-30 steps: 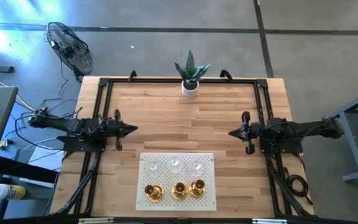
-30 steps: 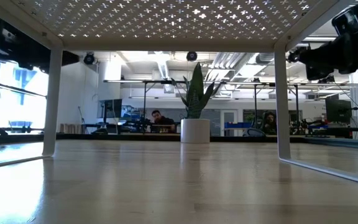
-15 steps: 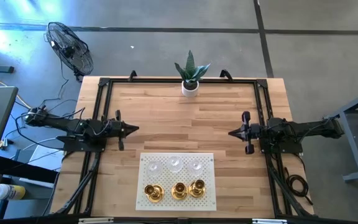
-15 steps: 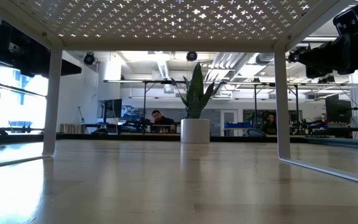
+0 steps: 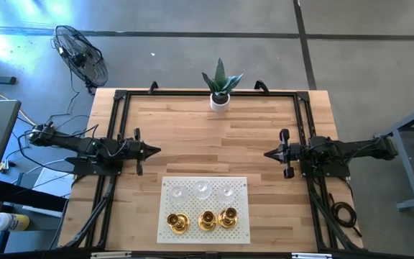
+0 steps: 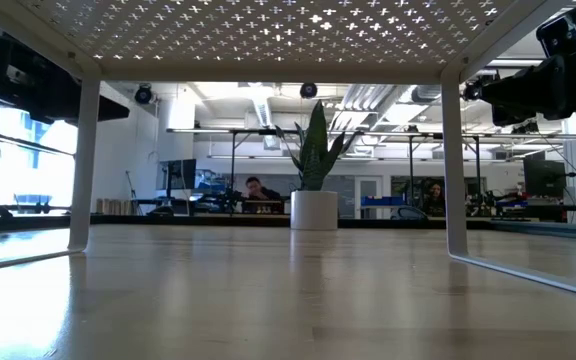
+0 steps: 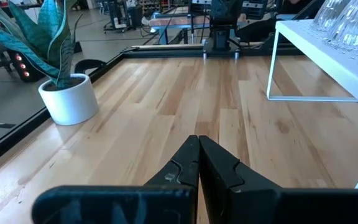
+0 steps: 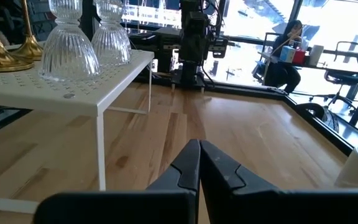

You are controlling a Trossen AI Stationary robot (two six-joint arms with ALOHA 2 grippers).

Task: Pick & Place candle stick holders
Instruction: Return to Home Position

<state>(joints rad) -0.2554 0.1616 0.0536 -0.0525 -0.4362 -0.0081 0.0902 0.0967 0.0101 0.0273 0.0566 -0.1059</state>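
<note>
- Clock read on the high view, 12 at the table's (image 5: 192,133) far edge.
- Left gripper (image 5: 153,150): at 9 o'clock, above the wood, tips pointing toward table centre. In my left wrist view its fingers (image 7: 185,165) are clenched tip to tip, with nothing between them.
- Right gripper (image 5: 268,153): at 3 o'clock, facing the left one across the table. Its fingers (image 8: 219,165) are likewise pressed together and empty.
- White perforated shelf (image 5: 168,208): at 6 o'clock, standing on thin legs.
- Three glass candle stick holders (image 5: 203,190): in a row along the shelf's 12 o'clock side.
- Three gold candle stick holders (image 5: 208,220): in a row along the shelf's 6 o'clock side. The middle and 3 o'clock ones stand just beside each other, and the 9 o'clock one stands a little apart.
- Neither gripper touches the shelf or any holder.
- White plant pot (image 5: 220,102): at 12 o'clock, upright at the table edge.
</note>
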